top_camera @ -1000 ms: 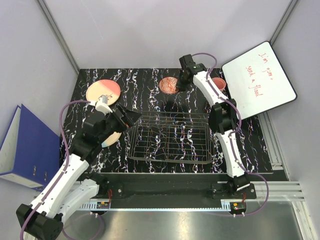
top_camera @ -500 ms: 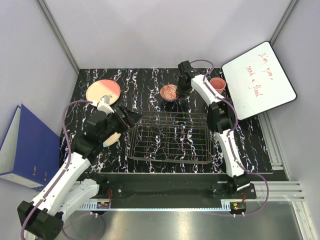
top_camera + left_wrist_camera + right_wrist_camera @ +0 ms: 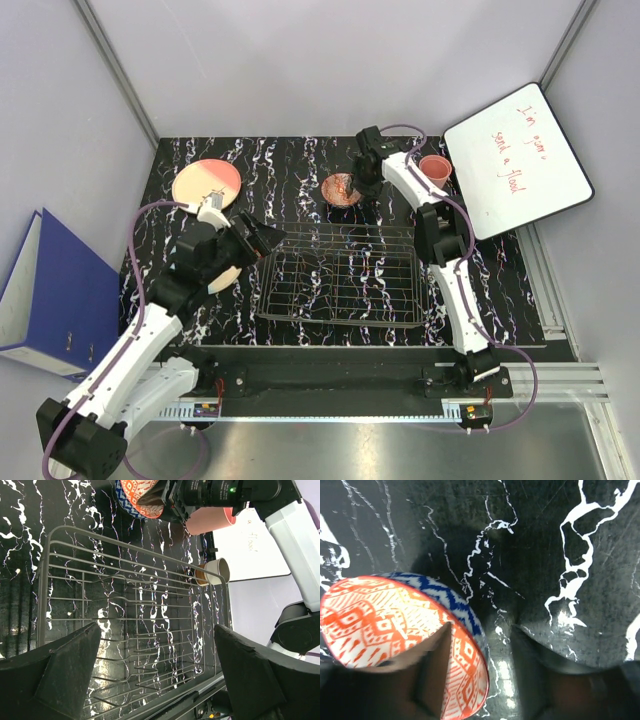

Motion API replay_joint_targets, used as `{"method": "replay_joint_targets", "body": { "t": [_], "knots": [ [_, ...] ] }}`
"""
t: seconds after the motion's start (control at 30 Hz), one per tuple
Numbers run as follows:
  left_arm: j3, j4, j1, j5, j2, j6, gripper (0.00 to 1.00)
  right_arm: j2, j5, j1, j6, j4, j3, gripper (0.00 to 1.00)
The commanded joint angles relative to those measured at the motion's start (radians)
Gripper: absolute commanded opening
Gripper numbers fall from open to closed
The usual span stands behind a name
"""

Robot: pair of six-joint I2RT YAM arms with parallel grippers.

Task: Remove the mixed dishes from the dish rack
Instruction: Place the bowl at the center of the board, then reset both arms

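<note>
The blue-and-white bowl (image 3: pixel 342 188) with an orange patterned inside rests on the black marble table just behind the dish rack (image 3: pixel 340 275). My right gripper (image 3: pixel 358 185) stands open astride its rim (image 3: pixel 385 620): one finger inside, the other outside and apart from the wall (image 3: pixel 482 630). The wire rack (image 3: pixel 125 605) holds nothing. My left gripper (image 3: pixel 255 238) hangs wide open over the rack's left end (image 3: pixel 156 630). A pink cup (image 3: pixel 434 168) stands at the back right. A pink and cream plate (image 3: pixel 206 183) lies back left. A light blue and cream plate (image 3: pixel 222 277) shows partly under my left arm.
A cream cup with a brown band (image 3: pixel 212 571) stands upright beyond the rack's right end, near the pink cup (image 3: pixel 210 520). A whiteboard (image 3: pixel 520 160) leans at the back right. A blue binder (image 3: pixel 50 295) stands left of the table.
My right gripper brought the bowl down and nearer to the rack, then its jaws parted from it. The left arm barely moved.
</note>
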Motion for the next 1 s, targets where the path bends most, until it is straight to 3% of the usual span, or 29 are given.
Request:
{"method": "replay_joint_targets", "body": {
  "t": [0.0, 0.13, 0.27, 0.3, 0.33, 0.37, 0.4, 0.43, 0.5, 0.77, 0.97],
  "knots": [
    [-0.007, 0.050, 0.003, 0.021, 0.006, 0.021, 0.99, -0.171, 0.011, -0.003, -0.005, 0.030, 0.018, 0.63],
    [0.007, 0.032, 0.003, -0.002, 0.005, 0.041, 0.99, -0.293, 0.023, -0.003, -0.007, 0.028, 0.021, 0.75],
    [0.055, -0.040, 0.003, -0.056, 0.037, 0.084, 0.99, -0.553, 0.037, 0.008, -0.010, 0.051, -0.090, 0.82],
    [0.067, -0.051, 0.003, -0.061, 0.045, 0.095, 0.99, -0.620, 0.031, 0.012, -0.010, 0.129, -0.159, 0.83],
    [0.091, -0.075, 0.003, -0.065, 0.058, 0.121, 0.99, -0.696, 0.029, 0.031, -0.019, 0.185, -0.347, 0.84],
    [0.101, -0.089, 0.002, -0.075, 0.063, 0.136, 0.99, -0.860, 0.037, 0.042, -0.027, 0.253, -0.459, 0.86],
    [0.111, -0.101, 0.002, -0.087, 0.066, 0.148, 0.99, -0.940, 0.047, 0.058, -0.048, 0.398, -0.577, 0.88],
    [0.124, -0.126, 0.002, -0.101, 0.065, 0.171, 0.99, -1.014, 0.064, 0.087, -0.060, 0.446, -0.772, 0.92],
    [0.137, -0.147, 0.002, -0.142, 0.063, 0.205, 0.99, -1.195, 0.159, 0.137, -0.099, 0.507, -0.979, 0.95],
    [0.170, -0.215, 0.000, -0.177, 0.120, 0.274, 0.99, -1.609, 0.411, 0.373, -0.061, 0.494, -1.393, 1.00],
    [0.177, -0.238, -0.017, -0.200, 0.138, 0.297, 0.99, -1.798, 0.428, 0.401, -0.013, 0.510, -1.588, 1.00]
  ]
}}
